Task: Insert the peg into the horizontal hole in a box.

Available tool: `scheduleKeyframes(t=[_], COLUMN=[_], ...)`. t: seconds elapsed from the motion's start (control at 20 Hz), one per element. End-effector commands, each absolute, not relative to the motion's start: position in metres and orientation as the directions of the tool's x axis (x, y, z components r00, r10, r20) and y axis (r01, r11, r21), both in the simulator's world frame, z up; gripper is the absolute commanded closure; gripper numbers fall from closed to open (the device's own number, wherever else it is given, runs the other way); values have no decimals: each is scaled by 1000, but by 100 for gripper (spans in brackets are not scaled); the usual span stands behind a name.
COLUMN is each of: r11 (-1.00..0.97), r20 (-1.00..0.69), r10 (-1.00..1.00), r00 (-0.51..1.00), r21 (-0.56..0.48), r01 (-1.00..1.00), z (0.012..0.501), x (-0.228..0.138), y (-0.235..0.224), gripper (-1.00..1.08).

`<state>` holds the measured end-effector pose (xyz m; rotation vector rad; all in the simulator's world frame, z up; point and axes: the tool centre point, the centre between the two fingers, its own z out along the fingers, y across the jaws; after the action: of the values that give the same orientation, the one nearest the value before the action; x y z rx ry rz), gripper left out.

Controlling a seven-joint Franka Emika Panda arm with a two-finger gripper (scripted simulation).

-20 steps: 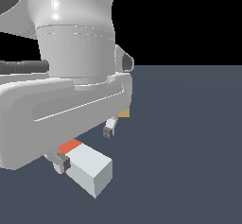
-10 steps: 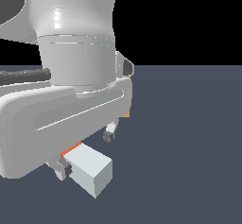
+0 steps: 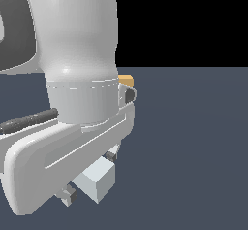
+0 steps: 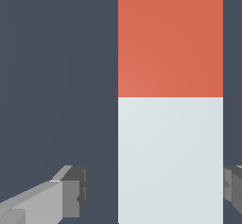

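1. The arm (image 3: 77, 78) is filling most of the exterior view, its white body blocking nearly everything behind it, so much of the scene is staying hidden.
2. The box (image 3: 126, 80) is showing only as a small tan-orange corner past the arm's edge, well apart from the peg; its hole is not appearing in either view, so alignment cannot be judged yet.
3. The peg (image 4: 170, 100) is lying on the dark floor directly under the wrist, red-orange half and pale half meeting in a clean line; in the exterior view only its pale end is peeking out below the arm.
4. The gripper (image 4: 153, 190) is sitting spread apart and holding nothing, straddling the pale half: one of its fingers (image 4: 71, 192) is standing clear of the peg with floor visible between, the other is showing only at the frame edge, just beside the peg's far side.
5. Judging progress: the task is looking early. The approach over the peg is seeming done; closing, lifting, carrying to the box and inserting are all remaining.
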<state>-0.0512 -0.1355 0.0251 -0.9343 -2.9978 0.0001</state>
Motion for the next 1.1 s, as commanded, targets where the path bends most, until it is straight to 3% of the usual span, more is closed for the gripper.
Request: scheduleKeyframes(t=[0.0,0.05,0.1,1.05], r11=[823,823,823,791], r20=[0,0,0,1], r10=[568,568,568,611], r00=[-823,-823,-823,-791], r21=[0,0,0,0], r01=[568,568,568,611], z=[22,21,21,23], x=[-50,-50,-50,-55], y=[-136,-136,-136,-130], gripper=[-92,-92,108,108])
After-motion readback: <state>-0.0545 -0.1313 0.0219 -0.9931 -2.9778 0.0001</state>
